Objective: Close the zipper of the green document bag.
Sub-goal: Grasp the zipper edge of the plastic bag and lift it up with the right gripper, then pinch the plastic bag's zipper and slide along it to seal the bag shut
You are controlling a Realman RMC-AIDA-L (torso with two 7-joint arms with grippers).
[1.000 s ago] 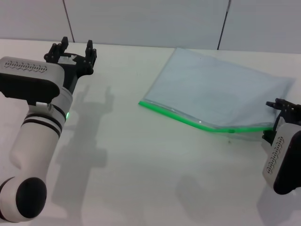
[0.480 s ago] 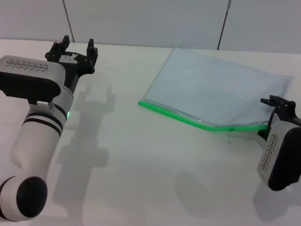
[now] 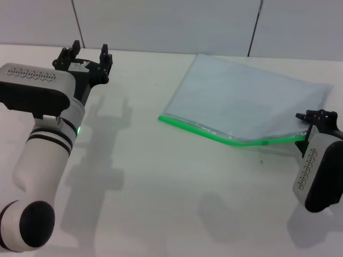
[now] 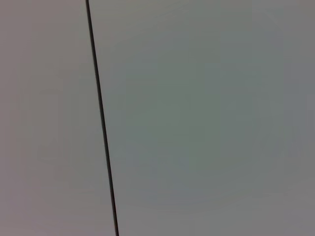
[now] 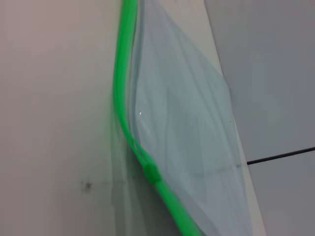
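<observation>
The green document bag (image 3: 249, 99) lies flat at the back right of the table, translucent bluish plastic. Its zipper (image 3: 206, 131) runs along the near long edge as a bright green strip, with the small slider tab (image 3: 264, 142) close to the right end. My right gripper (image 3: 317, 119) sits at that right end, closing on the bag's corner, which is raised off the table. In the right wrist view the zipper (image 5: 123, 93) splits in two beyond the slider tab (image 5: 150, 173), beside the bag (image 5: 187, 128). My left gripper (image 3: 86, 58) stands open at the back left, far from the bag.
The white table (image 3: 161, 182) stretches between both arms. A grey panelled wall (image 3: 161, 21) rises right behind the table. The left wrist view holds only a pale surface crossed by a dark seam (image 4: 101, 118).
My right gripper has shifted slightly left and back, and the zipper's right end has risen a little with it. The left arm has barely moved.
</observation>
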